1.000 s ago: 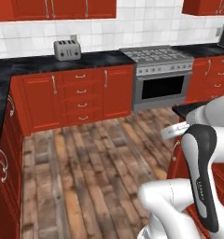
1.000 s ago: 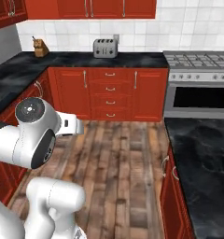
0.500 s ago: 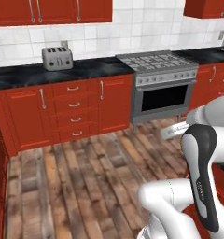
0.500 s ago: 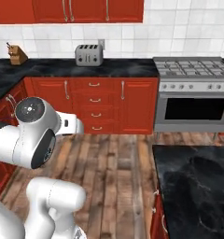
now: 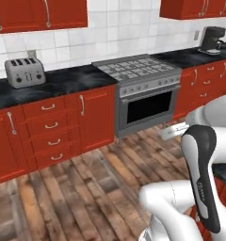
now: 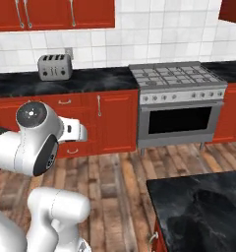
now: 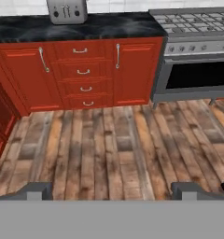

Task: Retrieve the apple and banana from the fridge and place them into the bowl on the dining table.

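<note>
The apple, the banana, the fridge and the bowl are all out of view. A corner of the dining table (image 6: 203,211), black veined marble on a red base, fills the lower right of the right base view. My gripper (image 7: 116,191) is open, its two dark fingertips (image 7: 39,189) far apart with nothing between them. It points over the wooden floor (image 7: 114,144) toward the red wall cabinets. My white arm (image 6: 36,142) is folded close above the base.
A steel stove with an oven (image 5: 143,94) stands against the tiled back wall between red cabinets (image 5: 49,132). On the black counter sit a toaster (image 5: 24,72) and, far right, a coffee machine (image 5: 211,38). Open plank floor (image 5: 86,188) lies ahead.
The whole picture has slid left in both base views: the base has turned right. The stove now sits near the middle. The arm keeps its pose and the gripper stays open.
</note>
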